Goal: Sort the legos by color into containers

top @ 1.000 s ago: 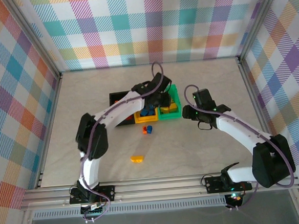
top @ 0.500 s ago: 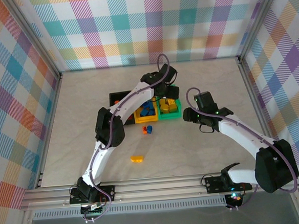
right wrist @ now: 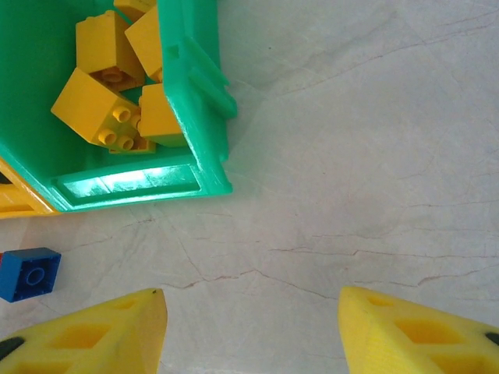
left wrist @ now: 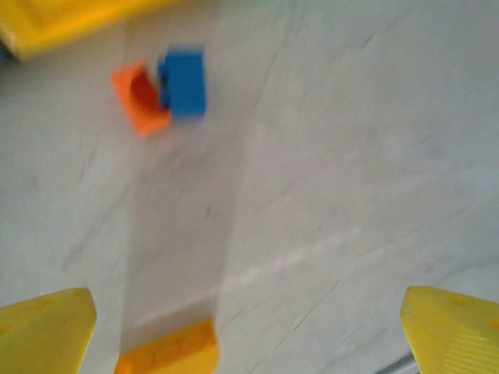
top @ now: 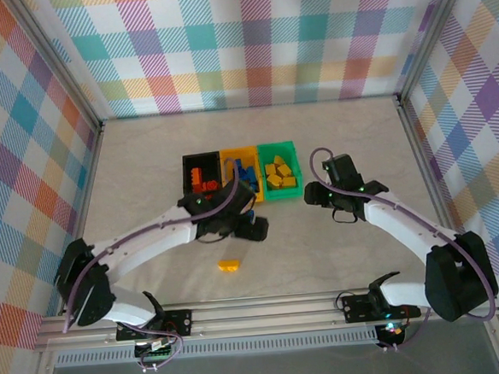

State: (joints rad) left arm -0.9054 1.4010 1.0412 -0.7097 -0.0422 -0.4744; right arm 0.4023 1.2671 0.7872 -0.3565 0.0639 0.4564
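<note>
Three bins sit joined in a row on the worktop [top: 145,160]. The black bin [top: 187,170] is on the left with red bricks [top: 204,180] in it. The yellow bin [top: 238,153] is in the middle with blue bricks [top: 247,172]. The green bin [right wrist: 204,140] is on the right with yellow bricks [right wrist: 97,105]. Three bricks are not in a bin. An orange brick [left wrist: 140,97] and a blue brick [left wrist: 183,82] touch each other just in front of the yellow bin's front edge. A yellow brick [top: 229,264] lies alone, closer to the arms. The left tool [left wrist: 249,327] hangs over the bare worktop between that pair and the lone brick. Its fingers are spread wide and hold nothing. The yellow brick shows at the bottom edge of the left wrist view, near the left finger. The right tool [right wrist: 253,335] is just beside the front right corner of the green bin, not touching it. Its fingers are only partly open, with only bare worktop between them. There is lots of open worktop to the left of the bins, behind them and to the right, out to the checked walls [top: 248,41].
</note>
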